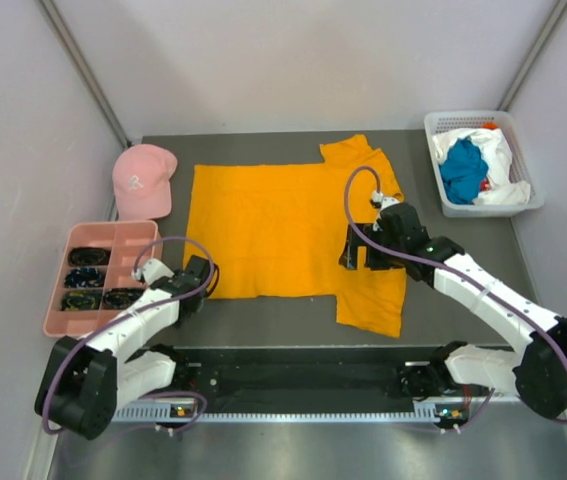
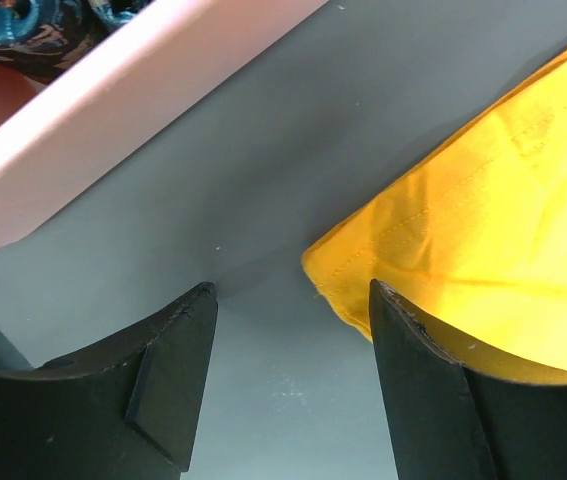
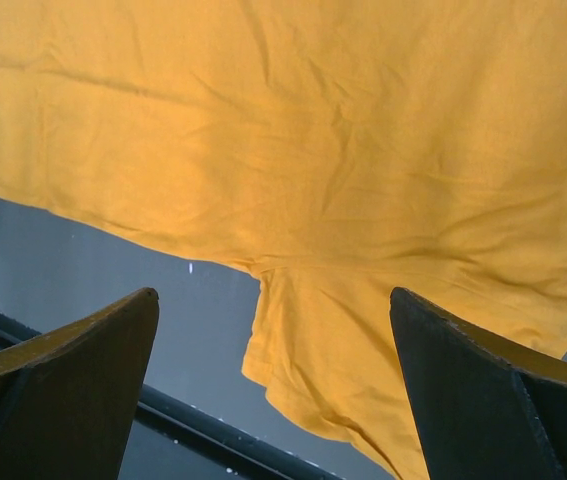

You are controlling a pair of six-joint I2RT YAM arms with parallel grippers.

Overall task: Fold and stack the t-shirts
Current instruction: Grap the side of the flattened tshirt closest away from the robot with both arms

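**Orange-yellow t-shirt: near-left hem corner lies between the left gripper's fingers**

- Item 1, orange-yellow t-shirt [image 1: 263, 230]: spread flat on the table [image 1: 263, 322]. Its long axis runs left to right, with the hem to the left and both sleeves to the right. The near sleeve hangs toward the arm bases.
- Item 2, left gripper [image 2: 293, 300]: low over the table at the shirt's near-left hem corner. The jaws are parted, not at their widest, and pinch nothing. In the left wrist view the corner points into the gap from the right and sits close to the right-hand finger; bare table fills the rest of the gap.
- Item 3, right gripper [image 3: 273, 300]: over the shirt where the near sleeve joins the body, jaws spread wide, with no cloth between them.
- Item 4, spares: a teal-blue t-shirt [image 1: 461, 170] and a white t-shirt [image 1: 506, 160], bundled unfolded in the basket [image 1: 433, 127] at the far right.
- Item 5, not for folding: pink cap [image 1: 143, 178] and pink tray [image 1: 55, 300], both left of the shirt.

Governing relation: the hem corner is the left arm's to take, being far nearer to it than to the right. The gap is not centred on the cloth, so a small shift toward the shirt would likely be needed before closing, or the fingers may catch only the stitched edge. 0 of 3 shirts appear folded.
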